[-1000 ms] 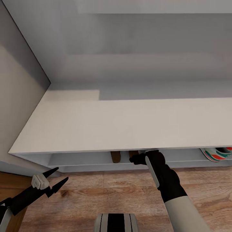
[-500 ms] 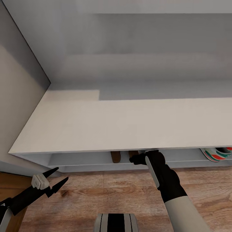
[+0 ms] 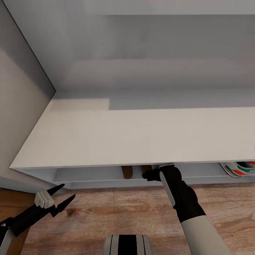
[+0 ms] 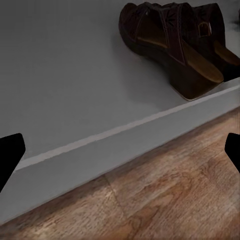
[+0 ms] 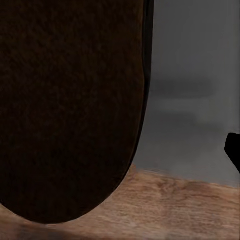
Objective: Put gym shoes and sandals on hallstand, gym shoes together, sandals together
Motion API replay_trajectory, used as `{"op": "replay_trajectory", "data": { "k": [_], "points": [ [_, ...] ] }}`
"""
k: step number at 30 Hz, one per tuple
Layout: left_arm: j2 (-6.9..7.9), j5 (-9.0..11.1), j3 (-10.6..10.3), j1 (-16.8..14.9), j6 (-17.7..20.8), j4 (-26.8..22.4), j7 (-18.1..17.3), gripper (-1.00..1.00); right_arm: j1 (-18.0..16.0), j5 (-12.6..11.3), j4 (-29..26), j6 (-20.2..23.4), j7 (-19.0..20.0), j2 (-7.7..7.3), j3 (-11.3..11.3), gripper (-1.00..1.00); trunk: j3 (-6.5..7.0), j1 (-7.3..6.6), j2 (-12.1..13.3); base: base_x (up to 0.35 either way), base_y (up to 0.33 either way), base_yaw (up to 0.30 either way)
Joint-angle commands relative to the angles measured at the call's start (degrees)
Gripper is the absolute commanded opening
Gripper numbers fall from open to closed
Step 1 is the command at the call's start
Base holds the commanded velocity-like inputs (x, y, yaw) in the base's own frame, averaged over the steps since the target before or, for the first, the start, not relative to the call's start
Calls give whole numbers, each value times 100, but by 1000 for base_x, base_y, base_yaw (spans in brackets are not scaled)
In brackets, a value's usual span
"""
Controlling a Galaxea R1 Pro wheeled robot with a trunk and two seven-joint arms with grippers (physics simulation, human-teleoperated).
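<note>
Head view: the rack [image 3: 134, 136] spans the frame, its flat top pale and its open shelf just above the floor [image 3: 106, 212]. Nothing differs from the frames of 1.0 s and 0.5 s ago; arms, shoes and camera are all where they were.

Right hand [image 3: 150, 174]: reaching under the front edge of the rack's top, at the shelf mouth, beside the two sandals [image 3: 127, 171], whose brown heels show side by side on the shelf. Whether its fingers are apart or clamped cannot be told. In the right wrist view a broad dark-brown sole fills much of the frame, close to the camera, with one black fingertip [image 5: 233, 150] at the edge.

Left hand [image 3: 60, 198]: fingers apart, holding nothing, low over the floor near the rack's left end. Its wrist view shows both sandals [image 4: 175, 45] lying together on the grey shelf [image 4: 75, 90].

Gym shoes [image 3: 237, 169]: on the same shelf at the far right, well apart from the sandals, green-striped sides showing.
</note>
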Motion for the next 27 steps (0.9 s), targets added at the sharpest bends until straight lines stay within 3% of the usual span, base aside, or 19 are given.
{"op": "replay_trajectory", "data": {
  "k": [1,27],
  "points": [
    [1,0,0,0,0,0,1,100,0,0,0,0,0,0,0,100,0,0,0,-113,0,0],
    [4,-1,-9,0,0,0,3,100,0,0,2,0,0,0,0,100,0,0,0,-316,0,0]
  ]
}}
